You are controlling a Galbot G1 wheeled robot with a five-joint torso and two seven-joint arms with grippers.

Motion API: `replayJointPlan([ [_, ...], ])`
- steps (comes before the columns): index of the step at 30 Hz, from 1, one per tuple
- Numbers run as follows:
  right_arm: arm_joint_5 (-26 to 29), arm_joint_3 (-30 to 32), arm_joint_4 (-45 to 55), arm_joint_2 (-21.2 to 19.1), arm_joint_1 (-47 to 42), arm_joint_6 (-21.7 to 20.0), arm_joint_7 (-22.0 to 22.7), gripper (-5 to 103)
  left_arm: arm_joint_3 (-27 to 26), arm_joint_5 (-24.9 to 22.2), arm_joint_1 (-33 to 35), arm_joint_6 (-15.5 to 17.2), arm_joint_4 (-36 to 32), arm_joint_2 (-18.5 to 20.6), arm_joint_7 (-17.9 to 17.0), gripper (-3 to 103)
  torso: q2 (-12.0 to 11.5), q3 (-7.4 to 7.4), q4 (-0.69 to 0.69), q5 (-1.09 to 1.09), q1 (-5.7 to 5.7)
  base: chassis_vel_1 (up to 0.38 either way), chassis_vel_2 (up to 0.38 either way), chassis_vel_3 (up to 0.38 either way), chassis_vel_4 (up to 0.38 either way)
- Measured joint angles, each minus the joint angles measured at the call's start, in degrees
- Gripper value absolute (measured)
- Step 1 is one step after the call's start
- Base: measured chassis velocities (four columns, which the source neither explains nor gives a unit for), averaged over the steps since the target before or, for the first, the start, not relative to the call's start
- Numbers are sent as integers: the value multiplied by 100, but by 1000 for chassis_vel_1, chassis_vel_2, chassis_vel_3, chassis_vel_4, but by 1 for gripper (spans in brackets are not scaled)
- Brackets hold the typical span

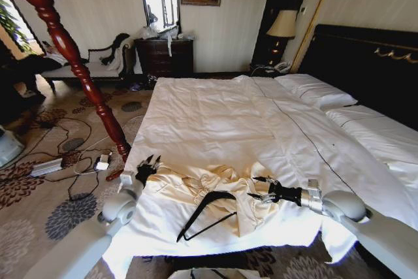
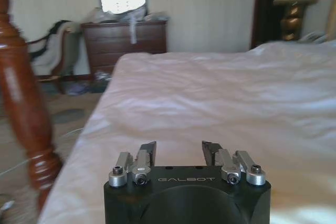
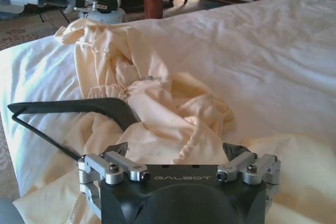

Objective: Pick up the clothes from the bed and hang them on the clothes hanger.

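Both tools apart | R tool point(image 1: 260, 188) touching clothes point(image 1: 215, 191) by hanger point(image 1: 208, 212) | L tool point(image 1: 149, 164) at garment's edge

Pale grey arms with rounded wrist joints carry black GALBOT-marked tools with silver, screw-studded finger links.

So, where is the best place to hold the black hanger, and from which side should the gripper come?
Probably the bare black shoulder bar of the clothes hanger, which lies partly tucked inside the clothes. Its hook end is buried in the fabric. The open right gripper sits beside it, so coming down from above seems best.
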Motion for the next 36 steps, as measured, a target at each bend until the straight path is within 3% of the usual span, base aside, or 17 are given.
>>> replayJointPlan([
  [4, -53, -241, -61, 94, 90, 76, 245, 99, -132, 327, 262, -117, 101, -217, -121, 66, 0, 0, 0, 0, 0, 0, 0, 0, 0],
  [6, -275, -556, 119, 229, 89, 209, 1115, 100, -276, 407, 475, -239, 95, -494, -167, 77, 0, 0, -2, 2, 0, 0, 0, 0, 0],
  [8, -384, -627, 190, 272, 67, 207, 1342, 100, -314, 417, 535, -250, 65, -571, -177, 82, 0, 0, -2, 1, 0, 0, 0, 0, 0],
  [12, -724, -760, 308, 395, -50, 113, 1898, 100, -390, 452, 716, -243, -90, -701, -207, 85, 0, 0, -2, 1, 0, 0, 0, 0, 0],
  [14, -723, -760, 327, 395, -69, 53, 1996, 100, -393, 454, 736, -235, -110, -700, -210, 85, 0, 0, -3, 2, 0, 0, 0, 0, 0],
  [17, -498, -690, 539, 342, -195, -332, 2479, 100, -435, 474, 835, -200, -191, -664, -219, 86, 0, 0, -2, 0, 0, 0, 0, 0, 0],
  [25, -53, -809, 810, 371, -185, -538, 2722, 100, -493, 482, 936, -177, -321, -660, -199, 86, 0, 0, -2, 1, 0, 0, 0, 0, 0],
  [28, 27, -859, 909, 435, -137, -404, 2955, 100, -351, 472, 1179, -457, -718, -516, 387, 87, 0, 0, -1, 1, 0, 0, 0, 0, 0],
  [29, 27, -859, 909, 435, -137, -404, 2955, 100, -351, 472, 1179, -457, -718, -516, 387, 87, 0, 0, -1, 1, 0, 0, 0, 0, 0],
  [31, 51, -853, 971, 500, -101, -279, 3195, 100, -181, 459, 1310, -564, -939, -456, 753, 86, 0, 0, -2, 2, 0, 0, 0, 0, 0],
  [33, 163, -812, 1115, 652, -25, -76, 3884, 100, 152, 521, 1499, -681, -1142, -400, 1257, 85, 0, 0, -2, 1, 0, 0, 0, 0, 0],
  [34, 163, -812, 1115, 652, -25, -76, 3884, 100, 152, 521, 1499, -681, -1142, -400, 1257, 85, 0, 0, -2, 1, 0, 0, 0, 0, 0],
  [36, 426, -684, 1288, 754, 20, 47, 4505, 100, 379, 601, 1665, -591, -1253, -294, 1488, 83, 0, 0, 0, 0, 0, 0, 0, 0, 0],
])
